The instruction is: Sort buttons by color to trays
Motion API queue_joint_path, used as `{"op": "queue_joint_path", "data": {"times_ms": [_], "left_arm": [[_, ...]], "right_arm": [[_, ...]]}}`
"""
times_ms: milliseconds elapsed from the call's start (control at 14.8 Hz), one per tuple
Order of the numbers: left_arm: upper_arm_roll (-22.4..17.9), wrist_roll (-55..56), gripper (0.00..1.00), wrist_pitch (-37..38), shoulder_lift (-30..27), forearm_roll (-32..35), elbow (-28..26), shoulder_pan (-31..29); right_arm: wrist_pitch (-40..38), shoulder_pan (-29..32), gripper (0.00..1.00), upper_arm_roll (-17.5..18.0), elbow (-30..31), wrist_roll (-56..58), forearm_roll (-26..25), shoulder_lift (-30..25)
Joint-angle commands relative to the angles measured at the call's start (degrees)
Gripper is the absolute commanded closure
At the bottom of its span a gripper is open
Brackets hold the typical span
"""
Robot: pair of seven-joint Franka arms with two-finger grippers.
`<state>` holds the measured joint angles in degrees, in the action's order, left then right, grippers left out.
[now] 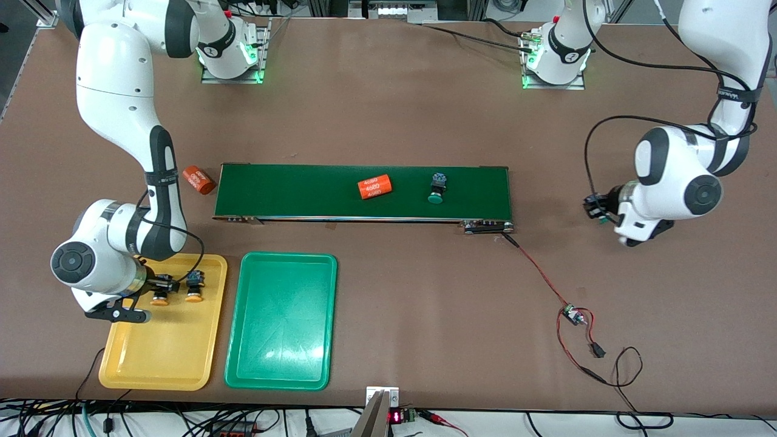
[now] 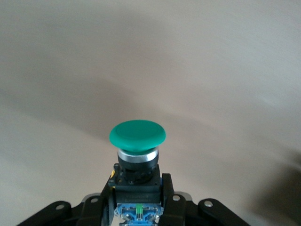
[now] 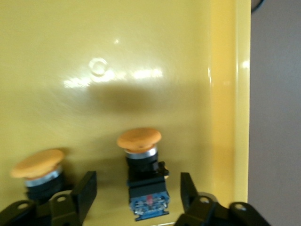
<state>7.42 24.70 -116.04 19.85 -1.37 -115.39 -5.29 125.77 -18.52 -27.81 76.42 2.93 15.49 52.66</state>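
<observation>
With my left gripper (image 2: pixel 138 207) clamped on a green button (image 2: pixel 137 137) well clear of the green tray (image 1: pixel 243 315), and my right gripper (image 3: pixel 136 193) spread around an orange button (image 3: pixel 139 141) in the yellow tray (image 1: pixel 115 370) alongside, I should lift straight up without nudging it.

Even overhead light fell bright across the desk (image 1: pixel 388 121), with soft, short shadows. White glare streaked the yellow tray (image 3: pixel 141 70) in the right wrist view. The left wrist view's background was blurred behind the sharp green button (image 2: pixel 137 136).
</observation>
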Motion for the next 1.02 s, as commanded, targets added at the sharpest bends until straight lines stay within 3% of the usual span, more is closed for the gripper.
{"op": "queue_joint_path", "data": {"times_ms": [0,271,474,610,745,813,881,948], "left_arm": [[7.85,0.61,0.85,3.97,-0.34,-0.92,2.37,0.46],[16.56,0.61,0.85,2.93,0.18,-1.27,2.28,0.98],[19.56,0.7,0.85,-2.33,1.15,-3.29,0.44,1.77],[21.58,1.14,0.85,-9.78,1.5,-5.56,-2.89,1.78],[22.29,1.23,0.83,-13.59,1.68,-6.72,-5.01,1.86],[22.38,1.32,0.79,-14.39,2.11,-6.81,-5.28,1.95],[22.38,1.32,0.68,-14.39,2.2,-6.81,-5.28,2.74],[22.38,1.23,0.31,-14.22,2.03,-6.81,-5.19,2.74]], "right_arm": [[-5.51,-2.82,0.0,-0.22,-0.39,0.41,0.95,-4.74],[-15.01,-4.94,0.0,-0.22,-0.39,0.41,0.86,-12.21],[-18.44,-5.83,0.0,0.13,-0.39,0.59,1.21,-15.99],[-21.33,-7.92,0.0,0.13,-0.31,-0.03,1.82,-18.45],[-25.9,-9.34,0.0,-0.22,-0.3,-6.49,1.83,-20.74],[-27.05,-10.12,0.0,-0.05,-0.13,-12.36,1.65,-21.71],[-27.5,-11.26,0.0,-0.22,-0.13,-14.86,1.22,-22.33],[-28.29,-11.8,0.0,-0.31,-0.13,-14.71,0.69,-22.77]]}}
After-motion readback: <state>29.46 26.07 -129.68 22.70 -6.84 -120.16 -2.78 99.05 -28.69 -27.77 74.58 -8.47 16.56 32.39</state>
